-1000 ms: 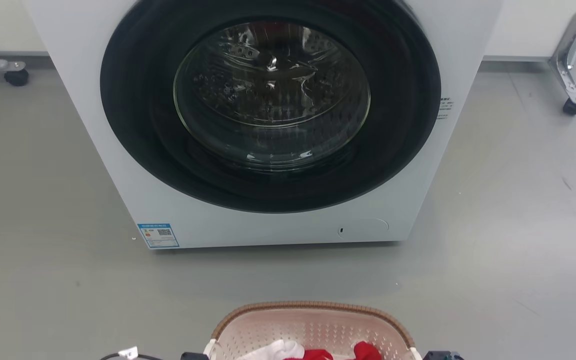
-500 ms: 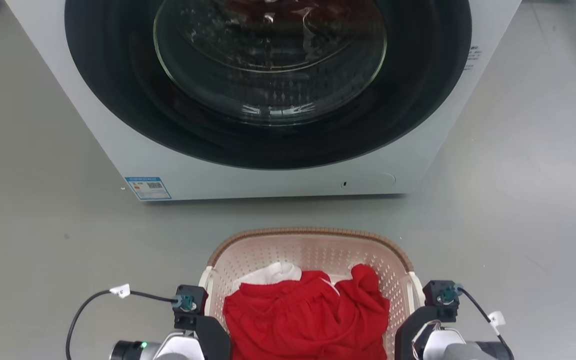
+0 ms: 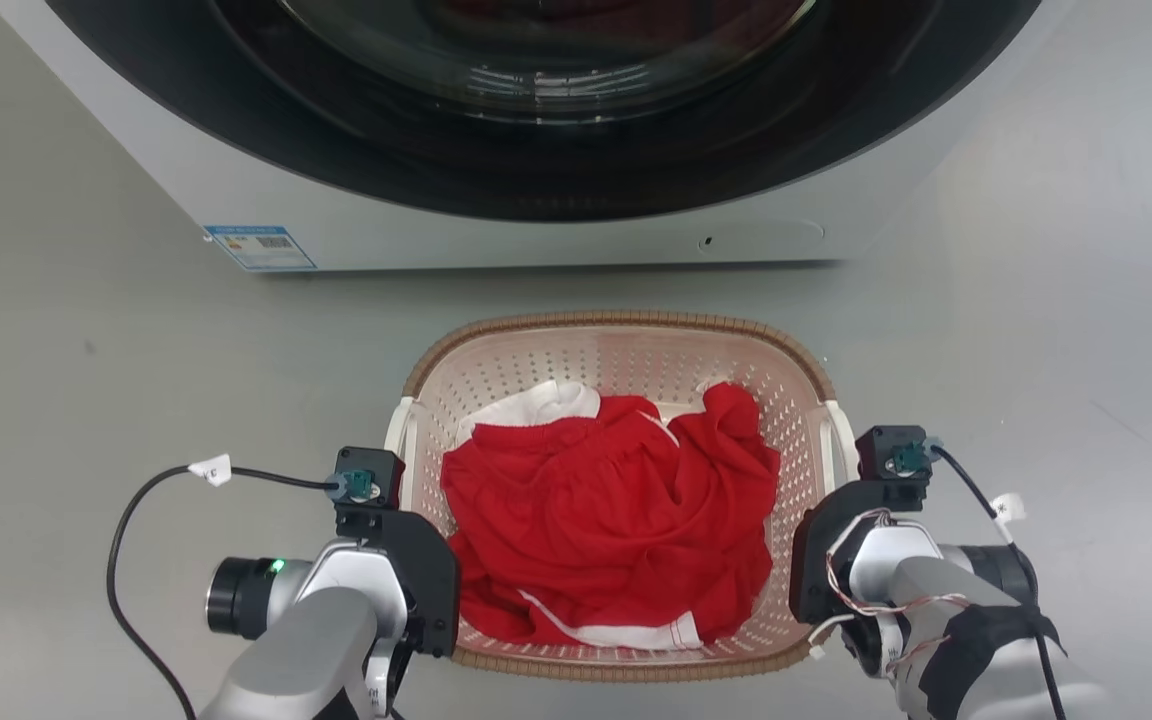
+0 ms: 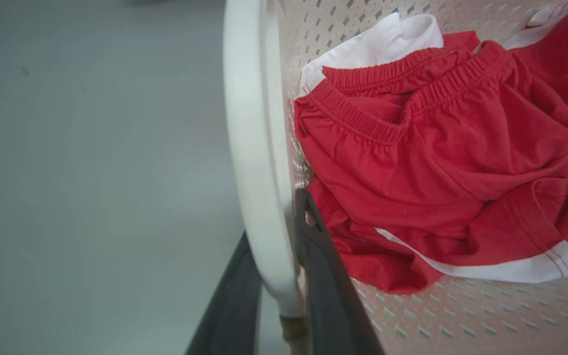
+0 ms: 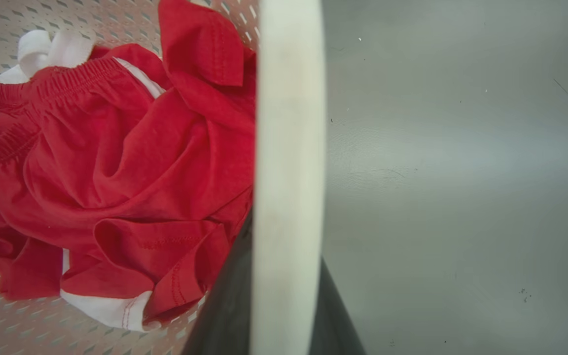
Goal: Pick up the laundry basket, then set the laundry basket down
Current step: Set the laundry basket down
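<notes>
The laundry basket (image 3: 620, 323), cream-pink and perforated with a brown woven rim, sits in front of me in the head view, holding a red garment (image 3: 608, 510) with white trim and a white cloth (image 3: 534, 402). My left gripper (image 3: 414, 560) is shut on the basket's left white handle (image 4: 252, 148), which runs between its two dark fingers (image 4: 323, 296). My right gripper (image 3: 816, 560) is shut on the right white handle (image 5: 286, 148), with a dark finger (image 5: 225, 310) on each side. Whether the basket touches the floor cannot be told.
A white front-loading washer (image 3: 536, 235) with a dark round door stands close behind the basket's far rim. Grey floor (image 3: 86, 400) spreads to both sides. A black cable (image 3: 126, 530) loops out from my left wrist.
The camera has tipped downward: the washer slid up the picture and the basket and both arms came fully into view. Both grippers stay on the handles.
</notes>
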You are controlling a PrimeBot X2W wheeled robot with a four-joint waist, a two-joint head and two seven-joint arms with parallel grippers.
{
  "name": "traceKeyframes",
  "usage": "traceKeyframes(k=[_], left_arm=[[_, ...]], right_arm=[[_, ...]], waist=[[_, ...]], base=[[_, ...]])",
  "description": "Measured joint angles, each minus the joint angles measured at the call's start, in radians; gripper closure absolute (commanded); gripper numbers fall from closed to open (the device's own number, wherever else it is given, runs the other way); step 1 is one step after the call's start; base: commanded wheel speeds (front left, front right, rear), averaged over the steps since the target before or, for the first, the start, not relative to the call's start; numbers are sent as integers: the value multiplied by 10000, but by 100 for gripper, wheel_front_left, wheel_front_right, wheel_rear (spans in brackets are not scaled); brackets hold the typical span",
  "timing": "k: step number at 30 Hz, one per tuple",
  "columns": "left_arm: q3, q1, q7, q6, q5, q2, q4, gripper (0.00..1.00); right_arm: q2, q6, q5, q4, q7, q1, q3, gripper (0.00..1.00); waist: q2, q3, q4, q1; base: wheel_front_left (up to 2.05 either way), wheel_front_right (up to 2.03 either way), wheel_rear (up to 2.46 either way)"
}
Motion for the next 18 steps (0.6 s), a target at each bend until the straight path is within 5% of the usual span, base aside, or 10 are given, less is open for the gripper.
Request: traceKeyframes(k=[18], left_arm=[[224, -1557, -487, 0, 121, -71, 387, 100]], right_arm=[[19, 25, -305, 326, -516, -1669, 40, 100]], waist=[[0, 2389, 147, -1]], base=[[0, 0, 0]])
